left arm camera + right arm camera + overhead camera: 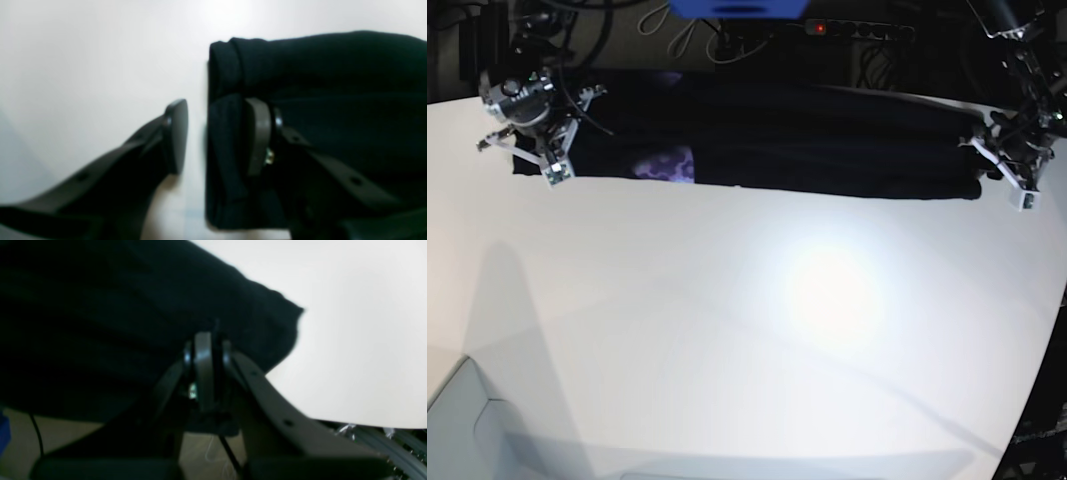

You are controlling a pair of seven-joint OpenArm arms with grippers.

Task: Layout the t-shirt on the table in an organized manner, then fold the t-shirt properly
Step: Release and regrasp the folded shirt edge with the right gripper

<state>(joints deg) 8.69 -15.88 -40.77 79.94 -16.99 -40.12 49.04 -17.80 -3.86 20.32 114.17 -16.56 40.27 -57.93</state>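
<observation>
Two grippers work the soft, light t-shirt point(827, 140), a long band at the table's point(747, 330) far edge: right gripper point(208, 340) pinches one end, left gripper point(217, 136) straddles the other hem, half-open.

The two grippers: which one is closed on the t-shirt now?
The right gripper: its jaws are pinched together on the t-shirt. The left gripper stands open astride the cloth's edge.

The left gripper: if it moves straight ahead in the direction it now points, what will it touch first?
The left gripper stands open over the folded end of the black t-shirt: one finger above the cloth, the other above the white table. Going straight on, it would probably meet the t-shirt's edge first, then the table, though depth is unclear.
</observation>
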